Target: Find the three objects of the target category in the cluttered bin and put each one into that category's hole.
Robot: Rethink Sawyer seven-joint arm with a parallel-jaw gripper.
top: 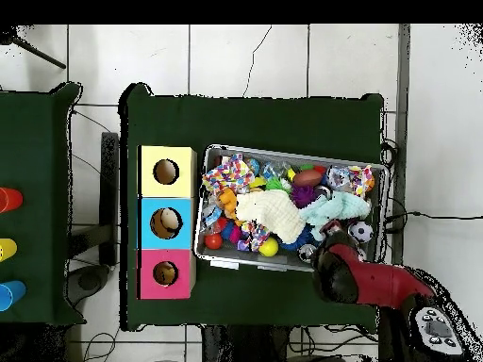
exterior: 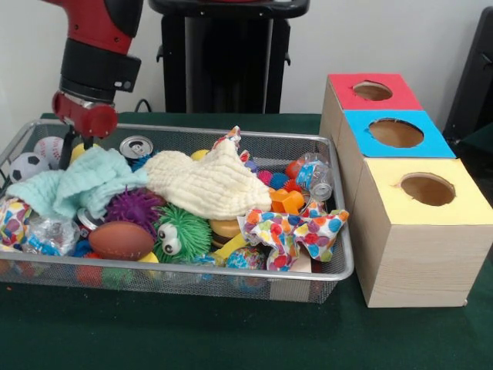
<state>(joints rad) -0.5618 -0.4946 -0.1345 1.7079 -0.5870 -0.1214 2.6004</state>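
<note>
The wire bin (exterior: 339, 266) sits nearest, full of toys. At its near edge lie a brown football (exterior: 121, 240), a green fuzzy toy with eyes (exterior: 182, 233) and a spotty cloth (exterior: 296, 231). Farther back lie a cream cloth (exterior: 209, 183) and a mint cloth (exterior: 73, 185). To the right stand three boxes with holes: yellow (exterior: 426, 189), then blue (exterior: 396, 132), then red (exterior: 372, 91).

The gripper (exterior: 79, 140) hangs at the far left corner of the bin, just over the mint cloth, near a baseball (exterior: 49, 149) and a soccer ball (exterior: 28, 165). Its jaws stand wide open. I think the balls are what it wants; they lie just left of it.
</note>
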